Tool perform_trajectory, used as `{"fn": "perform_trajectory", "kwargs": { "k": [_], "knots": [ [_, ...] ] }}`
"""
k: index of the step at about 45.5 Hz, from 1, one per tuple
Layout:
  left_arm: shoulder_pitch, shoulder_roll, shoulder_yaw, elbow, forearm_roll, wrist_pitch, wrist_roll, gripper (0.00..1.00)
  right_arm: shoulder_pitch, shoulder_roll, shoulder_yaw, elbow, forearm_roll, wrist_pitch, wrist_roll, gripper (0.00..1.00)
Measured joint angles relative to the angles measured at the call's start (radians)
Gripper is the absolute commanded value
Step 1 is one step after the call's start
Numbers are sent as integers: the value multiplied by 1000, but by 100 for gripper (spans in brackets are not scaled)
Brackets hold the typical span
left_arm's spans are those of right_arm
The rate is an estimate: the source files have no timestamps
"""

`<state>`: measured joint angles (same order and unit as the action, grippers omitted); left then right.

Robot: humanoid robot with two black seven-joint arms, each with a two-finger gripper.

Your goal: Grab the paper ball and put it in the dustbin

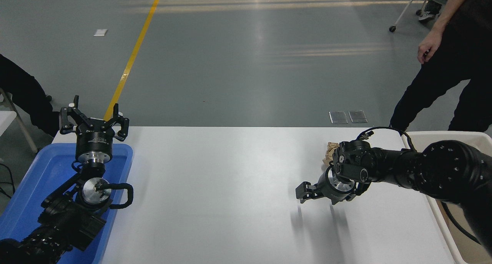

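The paper ball (329,153), a tan crumpled wad, lies on the white table (215,187) near its far right. My right wrist partly hides it. My right gripper (308,194) points down just above the table. It is in front and to the left of the ball, open and empty. The dustbin (442,135), cream-white with a thick rim, stands at the right edge, mostly covered by my right arm. My left gripper (94,117) is parked at the lower left, open and pointing level forward over the blue tray.
A shallow blue tray (34,179) sits at the table's left end under my left arm. A person in dark clothes (453,64) stands at the far right beyond the dustbin, one hand hanging down. Another dark figure is at the left edge.
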<state>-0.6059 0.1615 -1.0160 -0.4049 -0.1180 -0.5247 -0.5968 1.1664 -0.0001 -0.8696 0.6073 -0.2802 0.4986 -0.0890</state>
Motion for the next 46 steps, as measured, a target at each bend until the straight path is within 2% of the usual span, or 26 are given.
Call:
{"fn": "perform_trajectory", "kwargs": {
  "k": [27,39,46],
  "knots": [
    [-1,4,8,0,-4,0,-3,99,63,0,-3,37,-4,1,-5,100],
    [-2,6,13,0,-4,0,-3,99,269,-2,-6,204,8,20,-7,100],
    [-2,7,14,0,-4,0,-3,99,445,-84,-8,355,11,43,-7,100]
  ]
}}
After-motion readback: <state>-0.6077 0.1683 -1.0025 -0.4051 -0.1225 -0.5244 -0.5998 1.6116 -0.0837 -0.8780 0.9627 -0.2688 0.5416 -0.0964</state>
